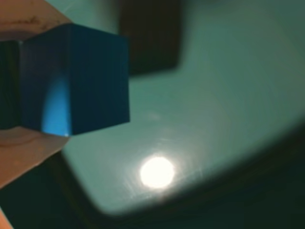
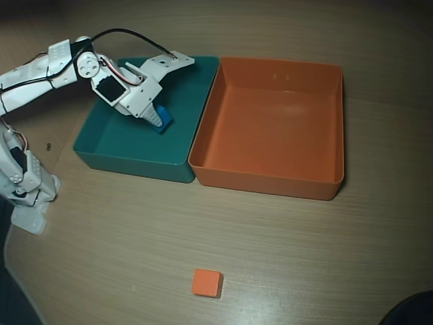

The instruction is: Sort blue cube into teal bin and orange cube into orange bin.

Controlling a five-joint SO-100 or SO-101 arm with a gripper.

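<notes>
- The blue cube (image 1: 76,81) is pinched between the fingers (image 1: 24,148), which show in the wrist view as pale tan surfaces pressed against its top and bottom faces.
- In the overhead view the cube (image 2: 164,124) is a small blue patch under the gripper (image 2: 157,118), over the floor of the teal bin (image 2: 128,145). It does not touch the floor.
- The teal bin sits near the tabletop's far left corner, its right wall touching the orange bin (image 2: 270,179), which is empty.
- The orange cube (image 2: 206,282) lies alone near the tabletop's (image 2: 304,257) near edge, well apart from both bins.
- The white arm (image 2: 40,71) reaches in from the left edge.
- Progress: the blue cube looks ready for release into its bin. The orange cube remains untouched, so roughly half the task is left.
- No brands, labels or writing can be read anywhere.
</notes>
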